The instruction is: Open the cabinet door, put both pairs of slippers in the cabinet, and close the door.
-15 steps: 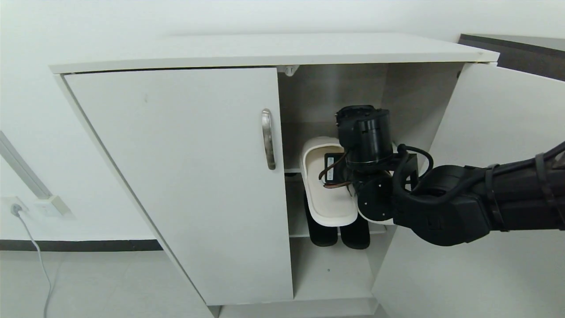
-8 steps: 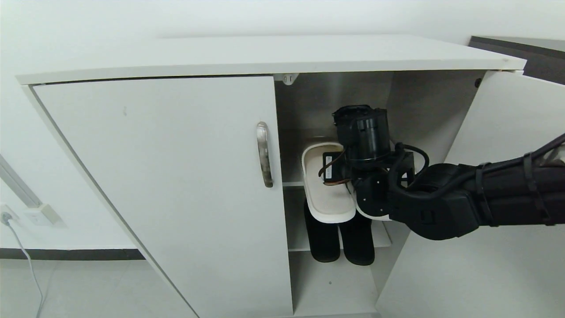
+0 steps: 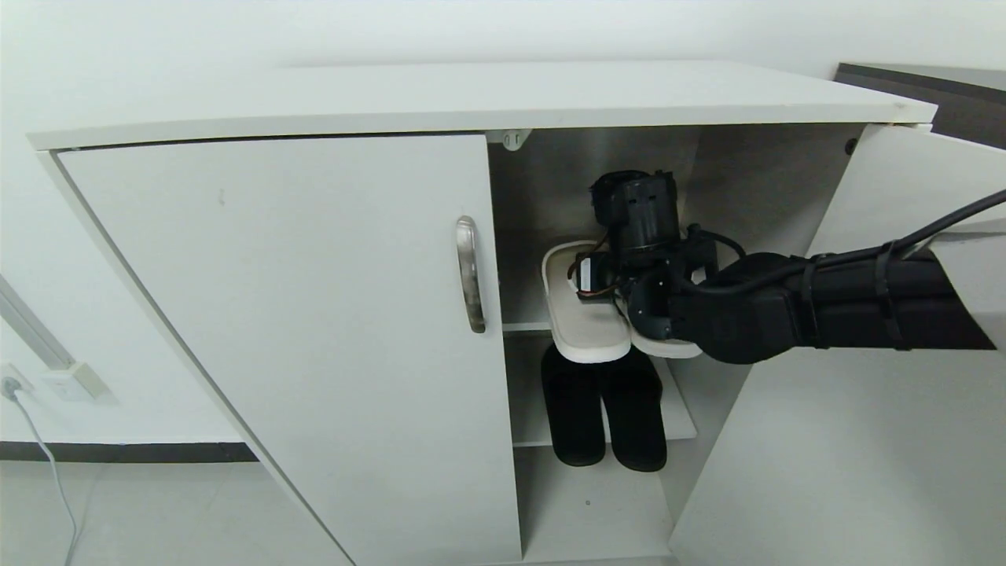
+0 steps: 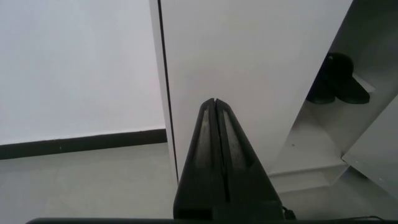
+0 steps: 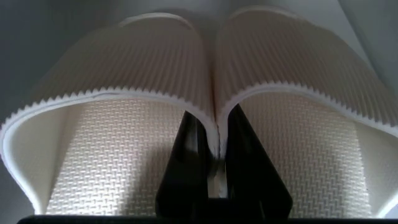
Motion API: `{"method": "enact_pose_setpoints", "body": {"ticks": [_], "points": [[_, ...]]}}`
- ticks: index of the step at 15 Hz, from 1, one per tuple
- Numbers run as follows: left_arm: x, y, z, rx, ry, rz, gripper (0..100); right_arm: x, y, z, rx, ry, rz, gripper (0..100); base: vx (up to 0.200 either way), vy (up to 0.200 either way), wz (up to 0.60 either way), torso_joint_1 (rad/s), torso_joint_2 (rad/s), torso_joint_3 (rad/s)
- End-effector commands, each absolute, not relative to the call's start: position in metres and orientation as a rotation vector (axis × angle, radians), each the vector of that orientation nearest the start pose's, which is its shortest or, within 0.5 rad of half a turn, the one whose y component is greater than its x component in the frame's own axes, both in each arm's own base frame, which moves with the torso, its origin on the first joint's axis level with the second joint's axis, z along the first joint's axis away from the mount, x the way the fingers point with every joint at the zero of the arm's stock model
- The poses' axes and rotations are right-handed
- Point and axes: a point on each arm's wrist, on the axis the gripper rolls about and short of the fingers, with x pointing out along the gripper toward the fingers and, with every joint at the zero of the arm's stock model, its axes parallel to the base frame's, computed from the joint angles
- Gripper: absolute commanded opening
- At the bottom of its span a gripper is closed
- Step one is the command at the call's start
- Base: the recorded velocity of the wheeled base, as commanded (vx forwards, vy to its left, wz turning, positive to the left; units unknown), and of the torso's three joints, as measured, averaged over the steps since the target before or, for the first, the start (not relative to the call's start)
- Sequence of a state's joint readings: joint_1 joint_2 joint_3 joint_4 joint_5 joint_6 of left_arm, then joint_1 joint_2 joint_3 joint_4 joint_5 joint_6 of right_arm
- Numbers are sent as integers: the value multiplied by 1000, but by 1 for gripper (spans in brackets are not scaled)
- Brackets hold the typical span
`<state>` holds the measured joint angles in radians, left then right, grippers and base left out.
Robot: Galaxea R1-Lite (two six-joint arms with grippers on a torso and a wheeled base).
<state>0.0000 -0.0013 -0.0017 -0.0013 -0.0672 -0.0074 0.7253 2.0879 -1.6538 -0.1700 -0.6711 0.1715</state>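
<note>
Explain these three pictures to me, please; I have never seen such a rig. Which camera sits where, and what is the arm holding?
This is a two-armed robot facing a white cabinet. The wide picture comes from a camera on its head, looking down. The left door is shut and the right door stands open. The other two pictures come from cameras on the wrists. The right arm reaches into the cabinet. In its wrist view the right gripper pinches together the inner strap edges of a pair of white slippers, at the level of the upper shelf. A pair of black slippers lies on the shelf below, heels over its front edge. The left gripper is shut on nothing, outside the cabinet, pointing at the shut door.
</note>
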Motion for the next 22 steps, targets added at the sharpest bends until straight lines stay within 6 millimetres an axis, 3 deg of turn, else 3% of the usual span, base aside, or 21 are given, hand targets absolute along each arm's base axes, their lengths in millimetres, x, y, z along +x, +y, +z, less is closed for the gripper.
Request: {"method": "enact_pose_setpoints", "body": {"ticks": [1, 9, 10, 16, 22], "points": [[-23, -2, 76, -8, -3, -68, 0, 354, 279, 229, 19, 190, 16, 0, 0, 0, 0, 0, 0, 0], [-23, -2, 76, -8, -1, -68, 0, 373, 275, 230, 35, 176, -14, 0, 0, 0, 0, 0, 0, 0], [-23, -2, 76, -8, -3, -68, 0, 373, 275, 230, 35, 176, -14, 100, 0, 0, 0, 0, 0, 0], [-23, -2, 76, -8, -3, -68, 0, 359, 276, 234, 28, 188, 5, 100, 0, 0, 0, 0, 0, 0], [-23, -2, 76, -8, -3, -68, 0, 311, 271, 255, 43, 186, 47, 100, 0, 0, 0, 0, 0, 0]]}}
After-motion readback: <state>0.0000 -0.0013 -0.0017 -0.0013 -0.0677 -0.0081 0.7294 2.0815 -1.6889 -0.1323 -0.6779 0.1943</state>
